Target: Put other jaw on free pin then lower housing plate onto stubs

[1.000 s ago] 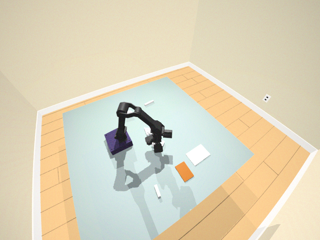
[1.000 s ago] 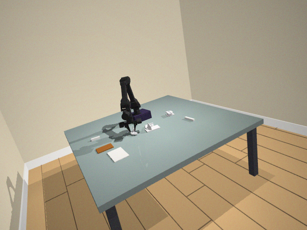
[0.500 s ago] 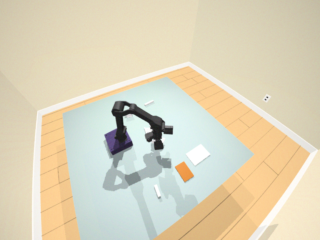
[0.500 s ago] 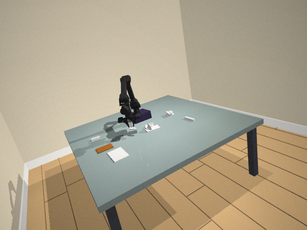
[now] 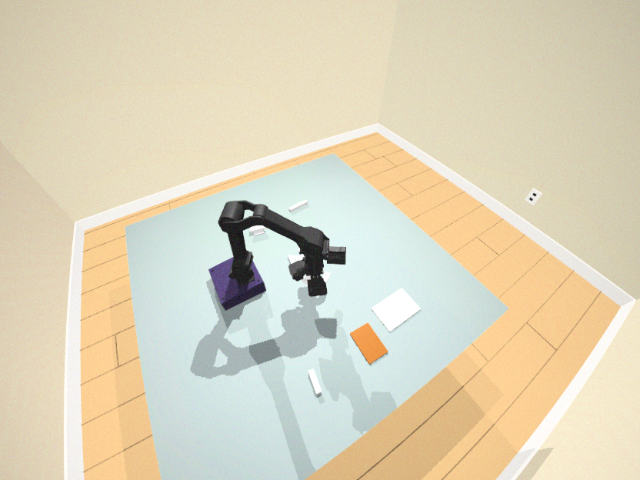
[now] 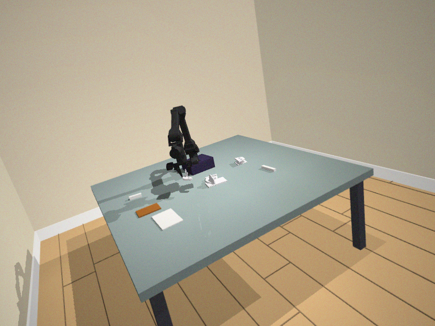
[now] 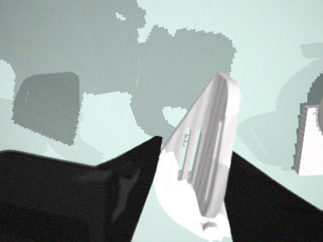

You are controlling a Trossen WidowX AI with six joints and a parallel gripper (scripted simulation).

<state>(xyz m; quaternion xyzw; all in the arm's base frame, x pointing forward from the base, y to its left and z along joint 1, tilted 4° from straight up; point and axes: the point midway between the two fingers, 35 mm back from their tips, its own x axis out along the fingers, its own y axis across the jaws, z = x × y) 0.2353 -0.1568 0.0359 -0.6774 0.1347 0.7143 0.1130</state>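
My gripper (image 6: 185,174) (image 7: 190,148) is shut on the loose white jaw (image 5: 327,276) (image 6: 187,178) (image 7: 214,147), whose upright slotted fin stands between the fingertips. The jaw hangs a little above the table, its shadow apart from it. The white base (image 5: 293,258) (image 6: 220,181) (image 7: 308,151) stands close beside it, with a raised white part on it that looks like the seated jaw; the free pin is too small to make out. A small white piece (image 5: 258,231) (image 6: 241,162), which looks like the housing plate, lies farther off. In the top view the arm hides the fingertips.
An orange slab (image 5: 368,343) (image 6: 148,210) and a white square slab (image 5: 395,309) (image 6: 167,219) lie on the table. One white bar (image 5: 315,381) (image 6: 135,196) lies near the orange slab; another white bar (image 5: 298,205) (image 6: 268,167) lies beyond the small white piece.
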